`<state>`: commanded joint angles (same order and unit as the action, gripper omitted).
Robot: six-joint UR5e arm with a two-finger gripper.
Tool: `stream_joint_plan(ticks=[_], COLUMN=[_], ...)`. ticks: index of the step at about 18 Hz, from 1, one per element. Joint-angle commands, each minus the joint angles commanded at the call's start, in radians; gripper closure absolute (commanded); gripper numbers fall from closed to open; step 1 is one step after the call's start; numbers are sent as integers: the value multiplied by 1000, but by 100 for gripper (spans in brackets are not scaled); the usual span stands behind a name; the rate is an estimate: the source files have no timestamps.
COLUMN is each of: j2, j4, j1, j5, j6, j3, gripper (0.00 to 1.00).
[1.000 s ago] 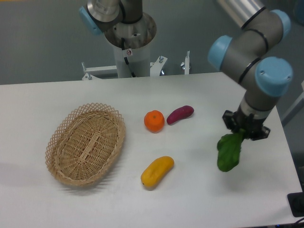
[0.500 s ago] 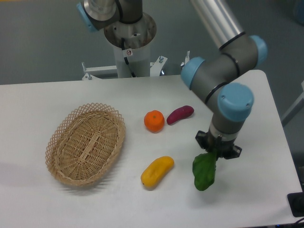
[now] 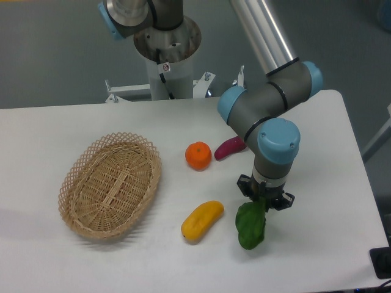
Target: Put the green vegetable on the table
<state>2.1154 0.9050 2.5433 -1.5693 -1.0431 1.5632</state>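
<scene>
A: Where is the green vegetable [image 3: 250,224]?
B: Low in the picture, right of the middle. The gripper [image 3: 265,199] pinches its top end, and the leafy part hangs down over the table [image 3: 330,201].
A: What is close by?
B: The yellow fruit [image 3: 202,220] is just to its left. The basket [image 3: 110,184] sits far left. There is bare white room to the right, up to the table's right edge
</scene>
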Motion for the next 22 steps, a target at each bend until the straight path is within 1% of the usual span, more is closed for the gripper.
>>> stream_joint_plan(ticks=[4,8,10,12,15,18,19,22], j2=[-3,-20,-35,-43,-61,-75,-77,-77], j4=[-2,-2,3,14,17,63,93,187], j1=[0,12,49,72,115,147,169,202], j5=[-5,-3,0,2,5,5,5,3], j6=[6,-11,-43,-102,-149,-202,-222,-308], j3=[-12,-26,-37,-52,-58,-75,-86,-135], gripper=[0,0,0,0,0,0,0,0])
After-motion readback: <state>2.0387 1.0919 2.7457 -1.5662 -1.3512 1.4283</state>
